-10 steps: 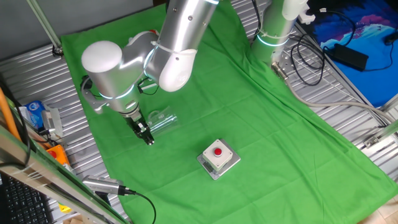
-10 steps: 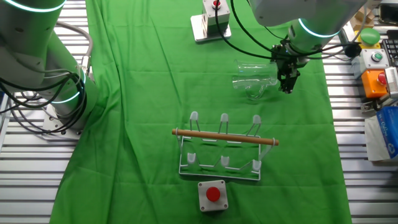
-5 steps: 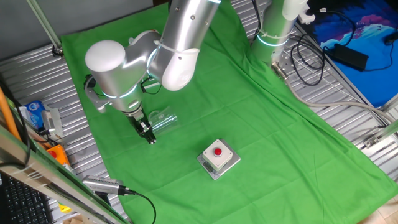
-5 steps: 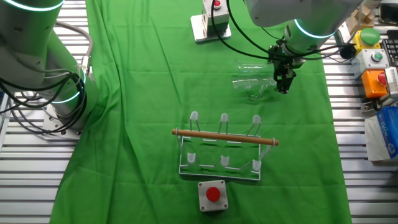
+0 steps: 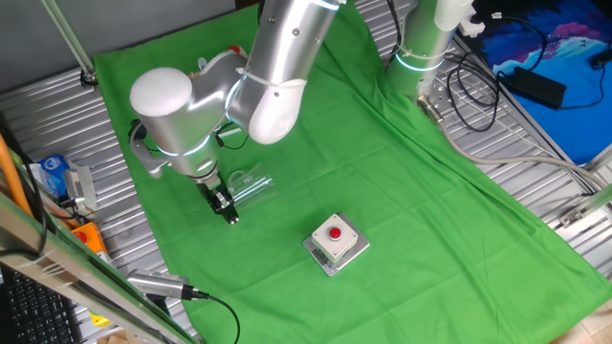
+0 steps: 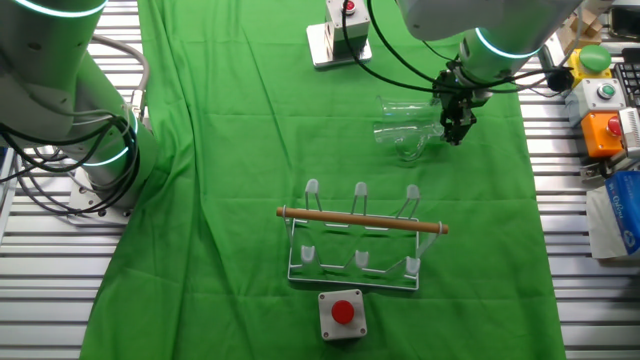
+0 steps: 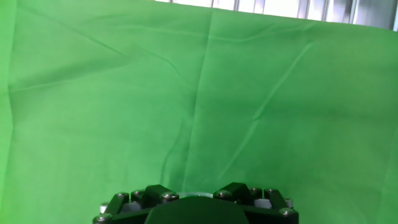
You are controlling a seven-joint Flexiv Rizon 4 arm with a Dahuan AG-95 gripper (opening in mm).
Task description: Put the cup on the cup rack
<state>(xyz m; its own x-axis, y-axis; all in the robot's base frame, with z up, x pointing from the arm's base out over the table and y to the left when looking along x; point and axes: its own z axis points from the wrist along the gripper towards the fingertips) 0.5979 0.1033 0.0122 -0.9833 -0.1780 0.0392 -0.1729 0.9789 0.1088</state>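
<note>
Bright, even overhead light, soft shadows (hand view slightly washed out), all frames sharp.

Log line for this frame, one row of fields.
phase: grasp | clear glass cup: lying on cloth | gripper: beside cup | white wire rack: empty

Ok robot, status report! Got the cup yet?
Pincer beside cup, grip unclear. Cup lying on cloth, not on rack. Path to rack looks open.

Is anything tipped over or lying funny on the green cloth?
Yes. The cup is lying on its side on the green cloth instead of standing up. It sits right beside the end effector, well apart from the cup rack, which stands upright with nothing hanging on it.
</note>
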